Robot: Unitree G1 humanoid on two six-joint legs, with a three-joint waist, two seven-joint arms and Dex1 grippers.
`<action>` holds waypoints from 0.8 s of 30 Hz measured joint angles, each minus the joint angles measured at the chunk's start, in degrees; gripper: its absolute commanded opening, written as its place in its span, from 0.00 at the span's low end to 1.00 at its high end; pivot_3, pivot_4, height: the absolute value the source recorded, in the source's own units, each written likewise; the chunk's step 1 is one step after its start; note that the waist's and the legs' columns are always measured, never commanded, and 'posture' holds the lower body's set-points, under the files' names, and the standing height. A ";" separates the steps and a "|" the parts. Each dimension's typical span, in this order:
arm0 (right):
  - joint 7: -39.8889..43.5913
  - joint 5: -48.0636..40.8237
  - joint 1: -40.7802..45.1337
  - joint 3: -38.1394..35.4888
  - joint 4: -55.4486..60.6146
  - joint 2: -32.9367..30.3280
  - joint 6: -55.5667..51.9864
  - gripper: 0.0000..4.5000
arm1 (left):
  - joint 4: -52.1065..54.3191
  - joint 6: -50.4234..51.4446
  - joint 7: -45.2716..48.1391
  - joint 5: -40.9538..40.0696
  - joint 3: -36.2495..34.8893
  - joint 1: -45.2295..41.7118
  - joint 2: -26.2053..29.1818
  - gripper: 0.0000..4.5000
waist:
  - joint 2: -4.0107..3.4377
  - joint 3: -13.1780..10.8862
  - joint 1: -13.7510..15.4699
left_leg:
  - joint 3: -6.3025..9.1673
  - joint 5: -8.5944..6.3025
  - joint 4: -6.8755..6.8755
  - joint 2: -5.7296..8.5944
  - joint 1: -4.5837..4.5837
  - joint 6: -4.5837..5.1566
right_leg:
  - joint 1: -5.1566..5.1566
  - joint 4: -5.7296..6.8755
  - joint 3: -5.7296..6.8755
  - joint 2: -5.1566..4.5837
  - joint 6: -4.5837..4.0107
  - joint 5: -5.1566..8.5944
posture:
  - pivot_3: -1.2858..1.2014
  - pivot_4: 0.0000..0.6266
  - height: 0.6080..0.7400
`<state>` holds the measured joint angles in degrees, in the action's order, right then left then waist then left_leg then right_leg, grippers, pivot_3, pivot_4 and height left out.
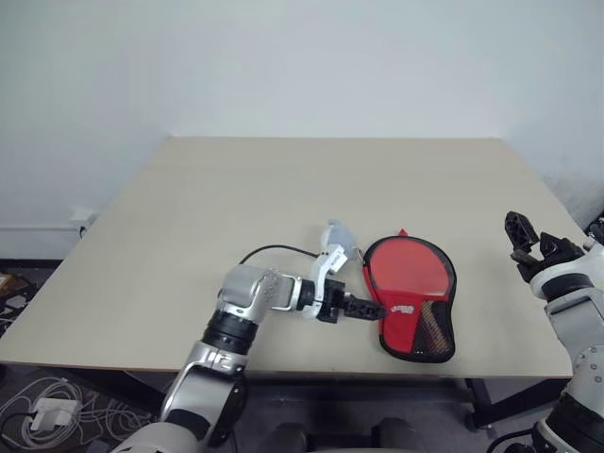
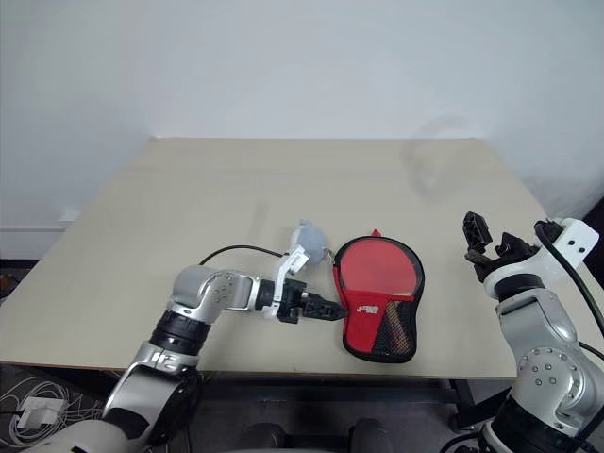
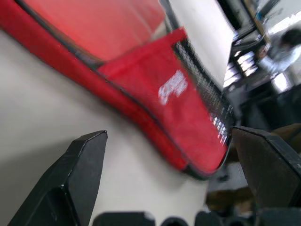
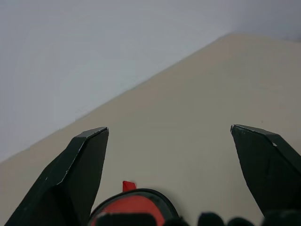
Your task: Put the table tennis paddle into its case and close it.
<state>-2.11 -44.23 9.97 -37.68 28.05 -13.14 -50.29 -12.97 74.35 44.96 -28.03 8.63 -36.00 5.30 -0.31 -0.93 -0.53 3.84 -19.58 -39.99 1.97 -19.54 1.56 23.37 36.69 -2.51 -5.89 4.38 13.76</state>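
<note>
I see the case [image 1: 411, 295] lying flat just past my left gripper [image 1: 370, 309], whose fingers are spread and empty; my right gripper [image 1: 525, 242], also spread, hangs well apart.

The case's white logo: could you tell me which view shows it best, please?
The left wrist view: the logo is large on the case. Both eye views show it as a small mark. The right wrist view catches the case's rounded end, no logo.
</note>
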 measured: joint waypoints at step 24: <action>-3.12 0.88 -4.54 2.00 -1.53 -1.61 3.36 1.00 | -12.78 15.87 -4.73 -4.25 -4.72 -8.03 -1.87 1.00 | 0.02 -0.01 0.53 | -0.01 0.00 0.01 0.02 0.00 -0.02 | 0.03 0.00 -0.04 -0.02 0.00 0.00 | 0.52 0.00 0.82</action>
<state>-5.23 -43.35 5.43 -35.68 26.52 -14.75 -46.93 -25.75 90.22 40.23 -32.28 3.91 -44.03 3.43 -0.29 -0.94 0.00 3.83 -19.58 -39.98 1.99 -19.55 1.55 23.41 36.69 -2.55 -5.91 4.37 13.76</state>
